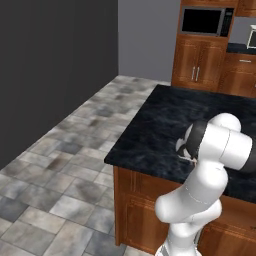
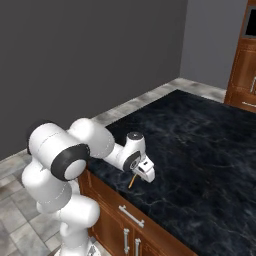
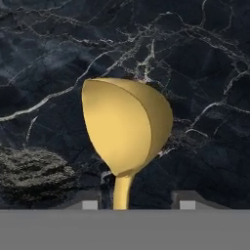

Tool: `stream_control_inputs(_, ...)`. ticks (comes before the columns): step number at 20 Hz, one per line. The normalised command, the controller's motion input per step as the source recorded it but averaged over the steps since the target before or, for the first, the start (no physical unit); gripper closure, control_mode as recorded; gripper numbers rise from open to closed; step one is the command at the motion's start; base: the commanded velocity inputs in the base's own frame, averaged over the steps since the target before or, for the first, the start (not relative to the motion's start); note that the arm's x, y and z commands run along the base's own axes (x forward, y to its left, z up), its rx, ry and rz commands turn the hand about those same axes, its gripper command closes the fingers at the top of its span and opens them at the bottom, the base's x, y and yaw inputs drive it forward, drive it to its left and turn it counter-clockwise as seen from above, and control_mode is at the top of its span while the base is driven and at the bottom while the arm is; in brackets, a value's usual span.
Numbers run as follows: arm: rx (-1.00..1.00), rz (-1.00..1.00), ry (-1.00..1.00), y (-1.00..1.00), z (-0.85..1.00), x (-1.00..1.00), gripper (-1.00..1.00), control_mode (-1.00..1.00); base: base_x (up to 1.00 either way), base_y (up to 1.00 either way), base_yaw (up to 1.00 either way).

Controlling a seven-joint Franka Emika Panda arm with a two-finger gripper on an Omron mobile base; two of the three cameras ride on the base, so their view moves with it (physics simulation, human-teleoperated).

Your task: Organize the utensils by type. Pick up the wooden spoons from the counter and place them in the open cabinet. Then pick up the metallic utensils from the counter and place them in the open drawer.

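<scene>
A wooden spoon (image 3: 124, 129) lies on the black marble counter (image 3: 205, 58) near its front edge, bowl pointing away from the tool (image 3: 132, 204). The tool hangs low over the spoon's handle, fingers either side; whether they grip it, I cannot tell.

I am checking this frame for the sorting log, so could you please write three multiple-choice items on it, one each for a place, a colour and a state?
1. Where is the wooden spoon?
A. in a cabinet
B. over the black marble counter
C. on the floor

2. What colour is the spoon's bowl?
A. yellow-tan
B. silver
C. red

3. How do the gripper's jaws stand?
A. far from the spoon
B. either side of the spoon's handle
C. on a drawer pull

Key: 1 B, marble lies behind the bowl; 2 A, the hand view shows it; 3 B, the handle runs down between both tips.
</scene>
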Motion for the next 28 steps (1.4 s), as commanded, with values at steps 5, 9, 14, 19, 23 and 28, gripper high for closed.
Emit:
stream_control_inputs(5,0.00,0.04,0.06,-0.03,-0.16,-0.02,1.00,-1.00,0.00,0.00,0.00)
stream_control_inputs(9,0.00,0.02,0.11,-0.05,0.01,-0.06,1.00,-1.00,0.00,0.00,0.00)
stream_control_inputs(14,0.00,0.00,0.02,-0.14,0.43,-0.02,1.00,-1.00,0.00,0.00,0.00)
stream_control_inputs(19,-0.01,0.08,0.00,-0.04,0.88,-0.27,1.00,-1.00,0.00,0.00,0.00)
stream_control_inputs(23,-0.03,0.15,-0.05,0.00,0.92,-0.46,1.00,-1.00,0.00,0.00,0.00)
stream_control_inputs(28,-0.05,0.15,-0.08,0.00,0.91,-0.45,1.00,-1.00,0.00,0.00,0.00)
